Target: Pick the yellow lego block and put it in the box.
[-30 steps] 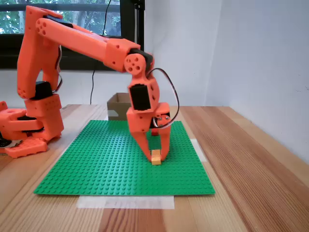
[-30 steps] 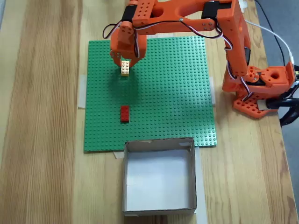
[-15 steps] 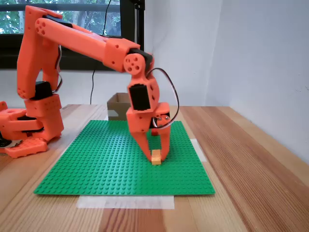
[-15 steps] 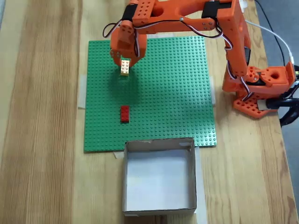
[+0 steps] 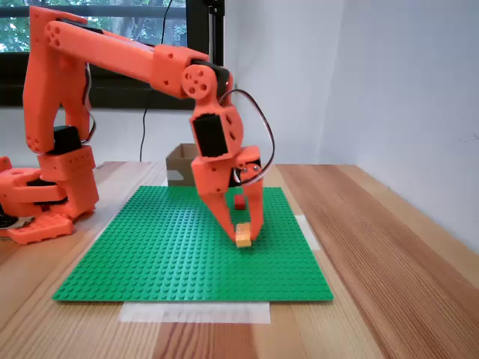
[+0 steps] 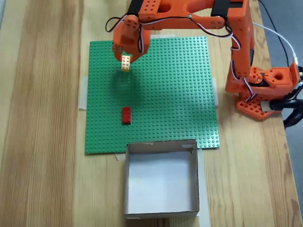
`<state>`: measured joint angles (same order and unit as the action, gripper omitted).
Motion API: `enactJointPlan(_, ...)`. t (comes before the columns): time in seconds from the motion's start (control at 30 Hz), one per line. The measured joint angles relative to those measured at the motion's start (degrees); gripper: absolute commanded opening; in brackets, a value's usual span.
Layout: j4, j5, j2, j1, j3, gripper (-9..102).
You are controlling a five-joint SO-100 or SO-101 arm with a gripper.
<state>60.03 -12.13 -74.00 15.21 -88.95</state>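
The yellow lego block (image 5: 243,238) hangs just above the green baseplate (image 5: 150,247), pinched between the two orange fingers of my gripper (image 5: 241,233). From above, the gripper (image 6: 126,64) is near the plate's far left part with the yellow lego block (image 6: 126,62) showing at its tip. The box (image 6: 161,144), brown cardboard with a pale floor, stands open against the near edge of the baseplate (image 6: 180,94). In the side fixed view the box (image 5: 182,161) sits behind the arm.
A small red brick (image 6: 126,115) lies on the plate between the gripper and the box, and shows as the red brick (image 5: 239,202) behind the fingers. The arm's base (image 6: 262,90) stands right of the plate on the wooden table. A wall and window lie behind.
The arm has risen and tilted a little, and the yellow block has come up off the baseplate with the gripper. The red brick and box have stayed put.
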Motion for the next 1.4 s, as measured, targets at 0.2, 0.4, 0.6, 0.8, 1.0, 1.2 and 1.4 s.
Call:
enactJointPlan(0.2, 0.2, -0.4, -3.9, -2.7, -1.8, 0)
enactJointPlan(0.4, 1.2, -0.4, -8.4, -6.1, -3.5, 0)
enactJointPlan(0.6, 3.3, 0.5, -12.2, -10.3, -4.0, 0)
enactJointPlan(0.8, 5.4, 1.5, -15.5, -15.3, -4.2, 0)
enactJointPlan(1.0, 6.2, 2.1, -17.3, -19.5, -4.2, 0)
enactJointPlan(1.2, 6.3, 2.5, -19.1, -23.6, -4.2, 0)
enactJointPlan(1.4, 6.1, 3.2, -19.8, -27.9, -4.3, 0)
